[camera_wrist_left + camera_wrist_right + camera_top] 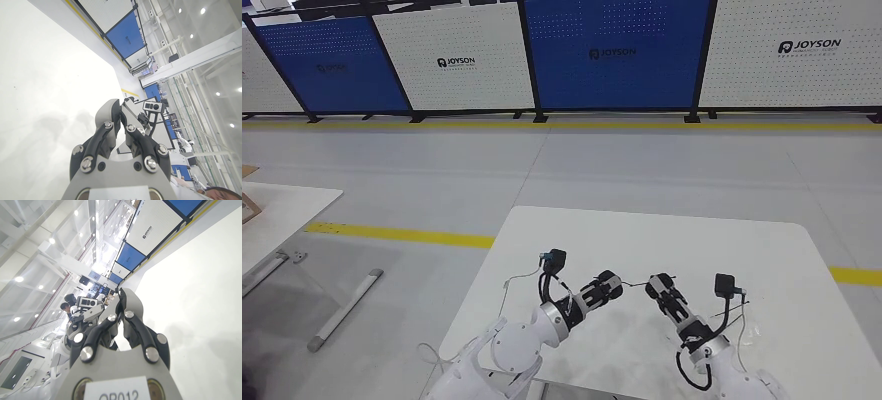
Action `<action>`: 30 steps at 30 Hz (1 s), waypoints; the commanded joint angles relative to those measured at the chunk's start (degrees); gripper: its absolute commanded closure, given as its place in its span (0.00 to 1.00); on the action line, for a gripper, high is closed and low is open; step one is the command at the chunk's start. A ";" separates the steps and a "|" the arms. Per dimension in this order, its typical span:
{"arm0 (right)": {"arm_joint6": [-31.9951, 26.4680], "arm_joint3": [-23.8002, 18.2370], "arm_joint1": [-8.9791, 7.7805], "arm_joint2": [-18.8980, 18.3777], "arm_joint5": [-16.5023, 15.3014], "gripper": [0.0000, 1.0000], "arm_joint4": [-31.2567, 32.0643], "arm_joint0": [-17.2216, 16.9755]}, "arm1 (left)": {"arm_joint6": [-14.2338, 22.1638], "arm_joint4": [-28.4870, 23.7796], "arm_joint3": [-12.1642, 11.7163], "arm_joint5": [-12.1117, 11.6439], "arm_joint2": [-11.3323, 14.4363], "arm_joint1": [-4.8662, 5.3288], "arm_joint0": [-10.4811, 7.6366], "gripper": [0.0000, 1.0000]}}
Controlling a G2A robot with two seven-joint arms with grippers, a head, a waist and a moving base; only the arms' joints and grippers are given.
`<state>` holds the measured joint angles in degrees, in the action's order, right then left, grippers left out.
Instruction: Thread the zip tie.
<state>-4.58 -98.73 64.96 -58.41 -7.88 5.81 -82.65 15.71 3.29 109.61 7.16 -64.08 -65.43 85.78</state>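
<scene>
Low over the white table [692, 240], my two grippers face each other tip to tip. A thin dark zip tie [637, 285] runs across the short gap between them. My left gripper [616, 286] is shut, its pads [117, 111] pressed together, apparently on one end of the tie. My right gripper [655, 287] is also shut, and a small dark piece [116, 290] sticks out past its fingertips. In the left wrist view the right gripper [130, 103] sits just beyond my own left gripper [120, 107]. The right wrist view has the left gripper [94, 310] close beside my right gripper [119, 294].
Thin cables trail off the arms onto the table on the left [510, 292] and on the right [748, 322]. The far half of the table is bare. A second table [282, 210] stands far left, and blue and white panels [612, 50] line the back.
</scene>
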 commanded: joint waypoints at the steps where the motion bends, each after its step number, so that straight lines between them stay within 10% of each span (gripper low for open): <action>1: -0.23 0.04 0.12 -0.01 0.19 1.00 0.12 0.05 | 0.05 -0.08 -0.10 -0.11 -0.09 0.01 -0.04 1.00; 30: -3.47 1.70 1.97 0.28 -1.67 1.00 0.55 1.02 | 0.93 -0.66 -0.54 -1.31 -0.20 0.06 0.09 1.00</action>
<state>-7.79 -97.08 66.90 -58.12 -9.22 6.59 -81.62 16.73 2.49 109.17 5.73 -64.29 -65.38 85.86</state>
